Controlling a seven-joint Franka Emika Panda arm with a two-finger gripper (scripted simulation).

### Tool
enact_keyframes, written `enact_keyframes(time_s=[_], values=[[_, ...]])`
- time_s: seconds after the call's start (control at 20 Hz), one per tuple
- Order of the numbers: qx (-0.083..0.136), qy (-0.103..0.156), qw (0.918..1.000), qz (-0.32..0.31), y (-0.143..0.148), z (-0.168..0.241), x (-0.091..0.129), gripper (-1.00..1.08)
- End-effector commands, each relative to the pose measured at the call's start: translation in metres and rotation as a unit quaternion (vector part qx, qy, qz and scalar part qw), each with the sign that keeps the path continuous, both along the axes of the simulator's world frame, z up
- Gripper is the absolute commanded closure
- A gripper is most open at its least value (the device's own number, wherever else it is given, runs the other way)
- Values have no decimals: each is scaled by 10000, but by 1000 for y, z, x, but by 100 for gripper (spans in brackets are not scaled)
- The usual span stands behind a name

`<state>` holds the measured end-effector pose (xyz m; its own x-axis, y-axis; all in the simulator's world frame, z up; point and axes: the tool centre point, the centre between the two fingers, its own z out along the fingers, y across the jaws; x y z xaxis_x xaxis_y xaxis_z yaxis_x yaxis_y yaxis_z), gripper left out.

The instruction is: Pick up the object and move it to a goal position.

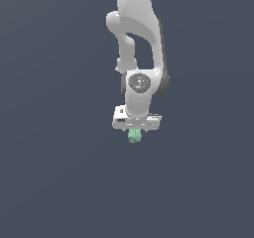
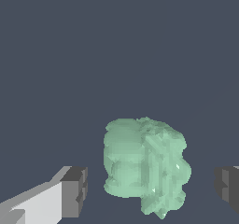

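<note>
The object [image 2: 144, 164] is a small mint-green lumpy blob. In the wrist view it lies between my two fingers, with a gap on each side, so neither dark pad [image 2: 77, 190] touches it. My gripper [image 2: 151, 188] is open around it. In the exterior view the object [image 1: 134, 136] shows just under the white hand, and my gripper [image 1: 135, 133] points straight down over it. The fingers themselves are hidden there by the hand and the blob.
The white arm [image 1: 136, 38] rises from the hand toward the top of the exterior view. The flat dark grey-blue surface [image 1: 59, 172] spreads all around, with no other thing on it.
</note>
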<state>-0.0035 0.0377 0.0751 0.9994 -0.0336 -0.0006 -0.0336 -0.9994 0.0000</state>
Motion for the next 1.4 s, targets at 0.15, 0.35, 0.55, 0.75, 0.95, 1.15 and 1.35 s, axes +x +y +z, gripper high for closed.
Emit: enact_keyframes(time_s=[0.15,0.35,0.55,0.75,0.95,1.15,1.35], values=[[0,-1,10000,-9,0,-27,-1,-92],[0,-1,10000,-9,1,-34,0,-92],[0,-1,10000,-9,1,-34,0,108],[0,-1,10000,-9,1,-34,0,108],[0,-7,10000,-12,0,-33,0,108],[0,-7,10000,-12,1,-28,1,108],[0,-7,10000,-12,3,-13,4,108]])
